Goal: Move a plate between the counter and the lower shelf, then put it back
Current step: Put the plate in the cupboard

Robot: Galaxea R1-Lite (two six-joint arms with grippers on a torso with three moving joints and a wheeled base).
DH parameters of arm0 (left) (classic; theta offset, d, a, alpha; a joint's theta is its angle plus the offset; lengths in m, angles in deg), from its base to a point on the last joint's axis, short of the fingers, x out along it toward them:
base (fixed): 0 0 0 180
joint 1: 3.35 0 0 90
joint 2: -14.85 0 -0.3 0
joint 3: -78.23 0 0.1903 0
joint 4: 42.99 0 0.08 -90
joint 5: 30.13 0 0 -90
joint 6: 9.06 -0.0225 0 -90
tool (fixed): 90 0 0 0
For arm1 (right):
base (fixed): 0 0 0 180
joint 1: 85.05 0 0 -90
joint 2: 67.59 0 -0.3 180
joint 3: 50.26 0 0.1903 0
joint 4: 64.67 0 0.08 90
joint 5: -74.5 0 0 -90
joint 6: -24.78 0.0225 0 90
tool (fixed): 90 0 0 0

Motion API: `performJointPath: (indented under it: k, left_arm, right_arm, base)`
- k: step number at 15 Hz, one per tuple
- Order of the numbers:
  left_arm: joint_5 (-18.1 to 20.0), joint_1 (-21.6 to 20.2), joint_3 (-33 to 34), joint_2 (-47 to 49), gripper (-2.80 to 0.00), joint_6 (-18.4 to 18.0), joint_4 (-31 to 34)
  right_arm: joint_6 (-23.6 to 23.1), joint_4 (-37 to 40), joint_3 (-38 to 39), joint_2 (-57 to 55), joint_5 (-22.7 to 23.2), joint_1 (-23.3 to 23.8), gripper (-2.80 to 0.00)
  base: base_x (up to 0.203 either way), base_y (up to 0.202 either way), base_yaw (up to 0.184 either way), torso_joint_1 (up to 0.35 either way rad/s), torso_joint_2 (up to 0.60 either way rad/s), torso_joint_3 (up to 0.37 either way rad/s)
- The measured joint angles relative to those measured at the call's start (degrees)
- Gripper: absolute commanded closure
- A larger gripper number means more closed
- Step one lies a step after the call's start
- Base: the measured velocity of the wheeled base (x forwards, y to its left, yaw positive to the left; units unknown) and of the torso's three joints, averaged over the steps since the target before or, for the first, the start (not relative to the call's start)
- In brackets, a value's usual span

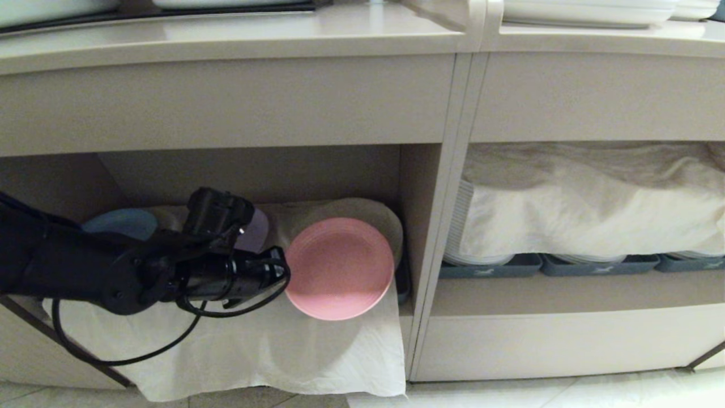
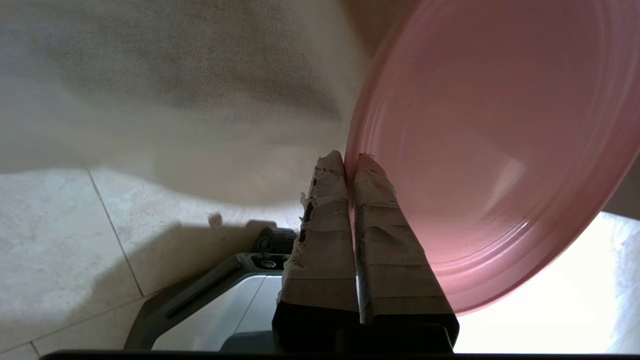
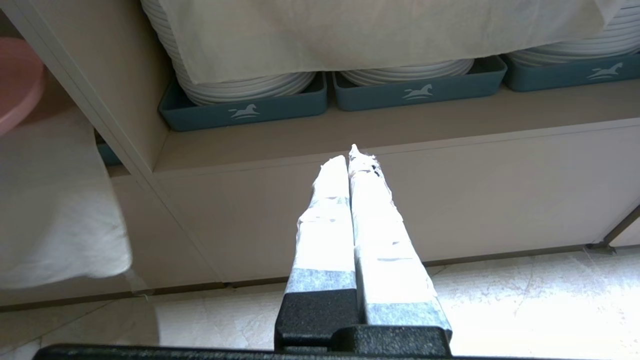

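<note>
The small pink plate [image 1: 340,269] hangs tilted on edge in front of the lower shelf [image 1: 255,170], over the draped white cloth [image 1: 255,345]. My left gripper [image 1: 286,272] reaches in from the left and is shut on the plate's left rim. In the left wrist view the taped fingers [image 2: 320,240] pinch the edge of the plate [image 2: 490,150], with the left gripper [image 2: 350,160] closed tight on it. The counter [image 1: 226,34] runs along the top of the head view. My right gripper [image 3: 350,155] is shut on nothing and hangs low before the right-hand cubby.
A purple plate [image 1: 257,229] and a blue plate [image 1: 122,222] sit behind my left arm in the cubby. An upright divider [image 1: 436,255] stands just right of the plate. The right-hand cubby holds grey-blue trays [image 1: 532,265] of white plates under a cloth [image 1: 589,215]. Tiled floor [image 1: 566,391] lies below.
</note>
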Motion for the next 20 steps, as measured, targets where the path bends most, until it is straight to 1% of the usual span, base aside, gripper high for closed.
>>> performJointPath:
  k: [4,7,20]
  left_arm:
    - [-0.02,0.00,-1.76,2.08,0.00,0.47,0.00]
    - [-0.02,0.00,-3.75,3.79,0.00,1.53,-0.01]
    - [0.15,-0.58,-10.38,9.58,0.00,1.66,0.00]
  right_arm:
    - [0.01,-0.01,0.00,0.00,0.00,0.00,0.00]
    - [0.00,0.00,0.00,0.00,0.01,0.00,0.00]
    - [0.00,0.00,0.00,0.00,0.02,0.00,0.00]
  base:
    - [0.000,0.000,0.000,0.000,0.00,0.000]
    - [0.000,0.000,0.000,0.000,0.00,0.000]
    - [0.000,0.000,0.000,0.000,0.00,0.000]
